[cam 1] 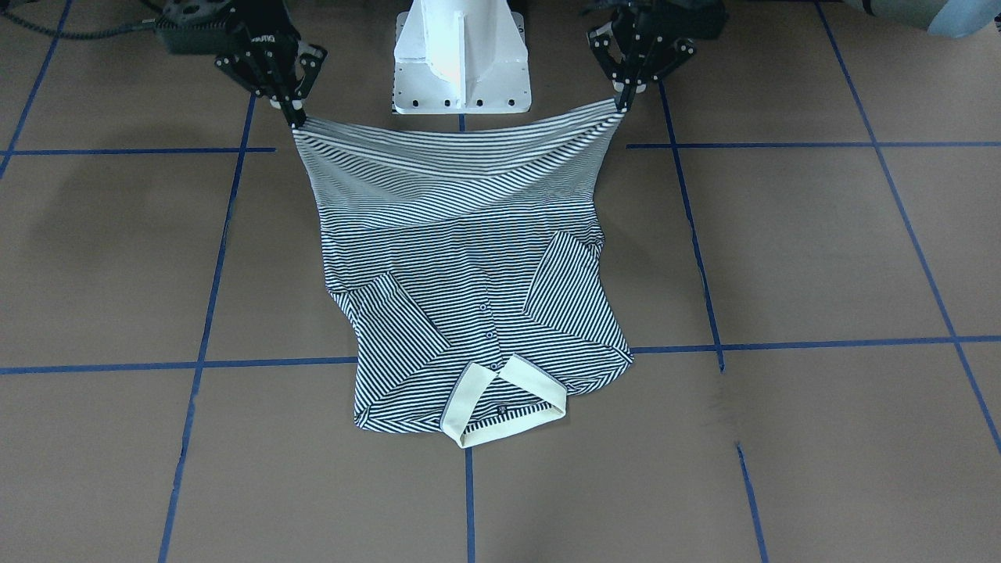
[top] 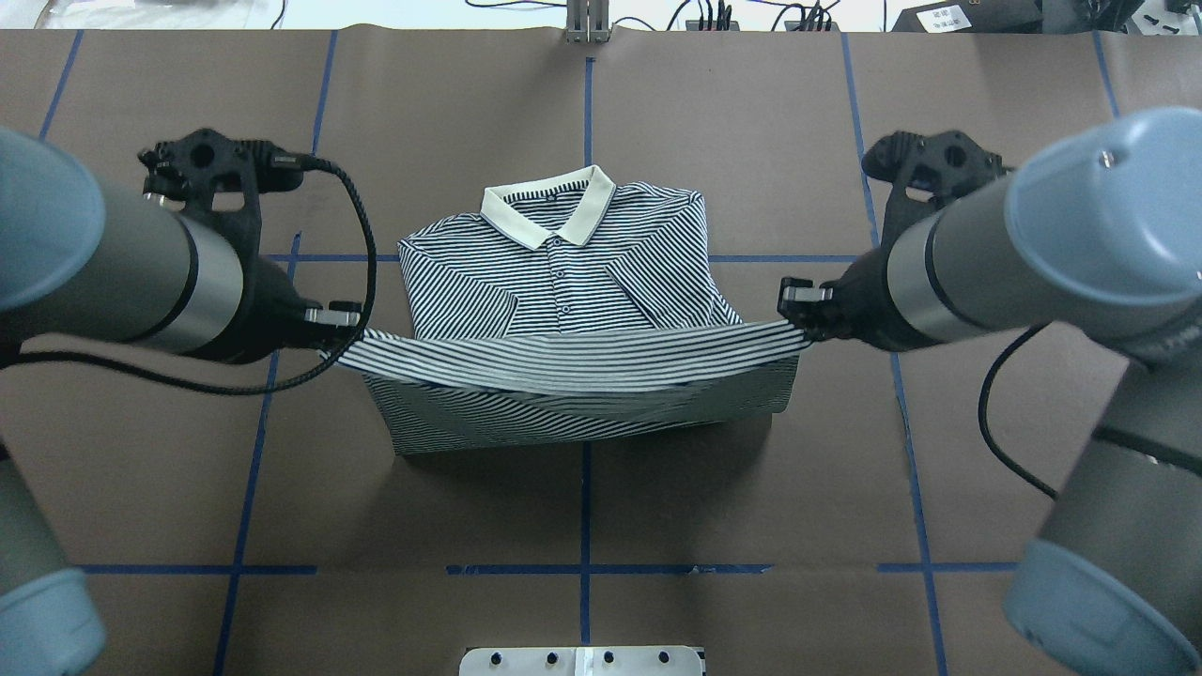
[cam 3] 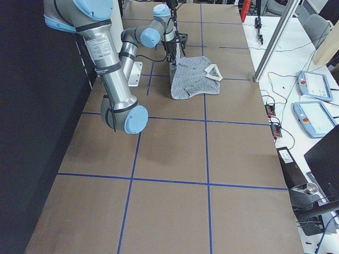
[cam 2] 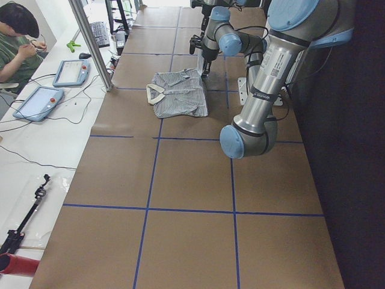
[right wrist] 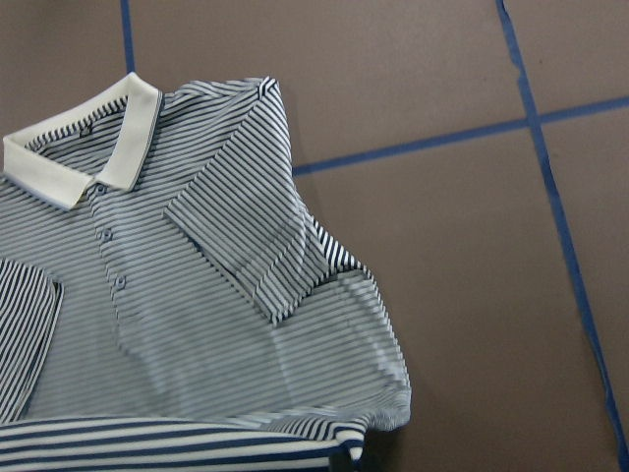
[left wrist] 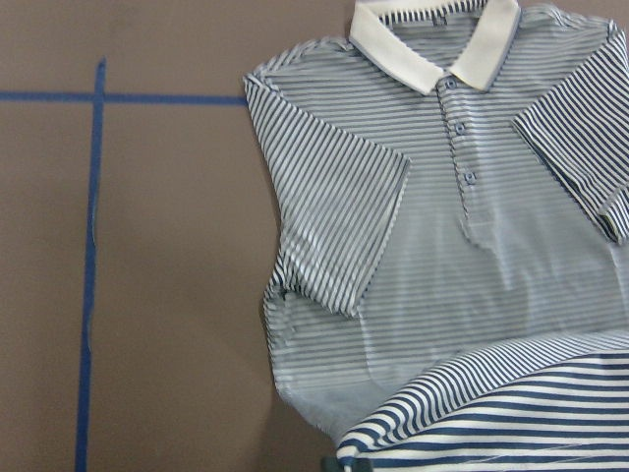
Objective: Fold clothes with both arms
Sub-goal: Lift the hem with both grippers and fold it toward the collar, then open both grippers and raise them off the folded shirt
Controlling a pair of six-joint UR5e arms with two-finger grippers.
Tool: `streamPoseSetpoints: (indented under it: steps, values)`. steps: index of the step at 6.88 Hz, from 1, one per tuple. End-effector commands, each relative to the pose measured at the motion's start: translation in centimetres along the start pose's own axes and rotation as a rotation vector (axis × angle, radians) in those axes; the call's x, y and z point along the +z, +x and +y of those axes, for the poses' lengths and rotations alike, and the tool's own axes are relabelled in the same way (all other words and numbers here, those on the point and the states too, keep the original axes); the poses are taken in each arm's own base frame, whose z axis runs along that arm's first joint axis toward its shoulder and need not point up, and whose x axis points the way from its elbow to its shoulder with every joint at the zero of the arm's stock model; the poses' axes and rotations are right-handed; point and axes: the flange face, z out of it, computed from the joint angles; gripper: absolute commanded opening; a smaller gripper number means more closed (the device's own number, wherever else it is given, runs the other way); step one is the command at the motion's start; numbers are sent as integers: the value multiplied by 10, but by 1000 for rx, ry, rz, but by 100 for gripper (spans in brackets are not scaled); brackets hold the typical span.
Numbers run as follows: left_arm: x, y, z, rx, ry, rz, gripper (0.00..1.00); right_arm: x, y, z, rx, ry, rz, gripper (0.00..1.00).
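Observation:
The striped polo shirt lies front up on the brown table, its cream collar at the far side and both sleeves folded onto the chest. Its bottom hem is lifted off the table and stretched taut between the two arms. My left gripper is shut on the hem's left corner, my right gripper on its right corner. In the front-facing view the left gripper and right gripper pinch those corners above the shirt. Both wrist views look down on the shirt.
The white pedestal base stands just behind the lifted hem. Blue tape lines cross the brown table. A person sits at a side bench with teach pendants beyond the far edge. More pendants lie on the other view's bench.

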Motion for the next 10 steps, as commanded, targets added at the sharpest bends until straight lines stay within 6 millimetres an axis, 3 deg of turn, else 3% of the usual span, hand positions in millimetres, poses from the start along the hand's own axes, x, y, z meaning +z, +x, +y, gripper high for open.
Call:
streamPoseSetpoints:
  steps: [1, 3, 5, 6, 7, 8, 10]
  values:
    - [44, -8, -79, -8, 52, -62, 0, 29, -27, -104, 30, 30, 48, 0]
    - [99, -12, -108, -6, 65, -65, 0, 114, -40, -156, 30, 56, 23, 0]
    - [164, -20, -131, -5, 83, -78, 0, 179, -59, -194, 41, 68, 46, 0]
    - [197, -19, -148, -9, 95, -106, 0, 211, -58, -207, 35, 90, 53, 0]
    - [227, -24, -158, -9, 97, -108, 0, 234, -56, -213, 29, 89, 51, 0]
    - [245, -31, -159, -5, 98, -106, 0, 247, -60, -202, 16, 94, 60, 0]
    - [253, -33, -156, 11, 90, -110, 0, 259, -67, -184, -3, 102, 71, 0]
